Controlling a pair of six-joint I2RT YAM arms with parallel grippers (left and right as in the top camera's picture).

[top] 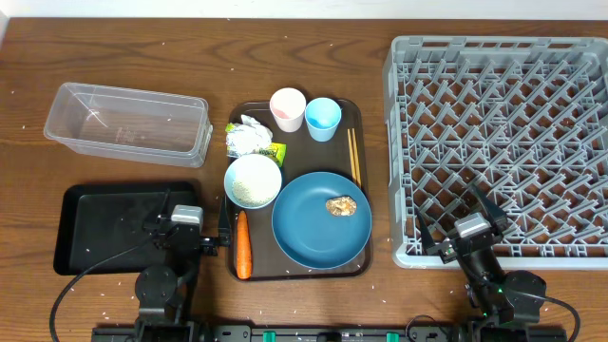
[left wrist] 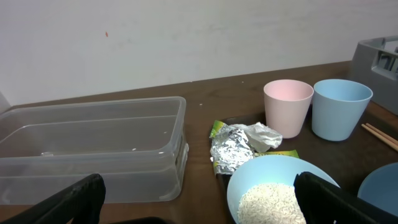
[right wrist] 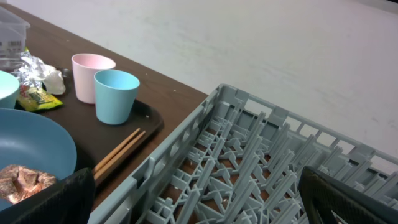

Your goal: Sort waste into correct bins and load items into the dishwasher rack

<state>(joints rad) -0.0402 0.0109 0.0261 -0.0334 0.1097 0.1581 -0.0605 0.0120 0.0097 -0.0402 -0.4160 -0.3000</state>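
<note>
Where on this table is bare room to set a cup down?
Bare wood behind the tub and behind the brown tray; a narrow strip between that tray and the rack. The black tray and rack are empty. The brown tray is crowded.

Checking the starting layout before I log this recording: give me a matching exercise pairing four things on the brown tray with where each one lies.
Things:
1. carrot
2. chopsticks
3. golden-brown morsel
4. rice

Places:
A. on the blue plate
B. in the light-blue bowl
C. along the left edge of the brown tray
D. along the tray's right edge

Pairs: 1-C, 2-D, 3-A, 4-B
</note>
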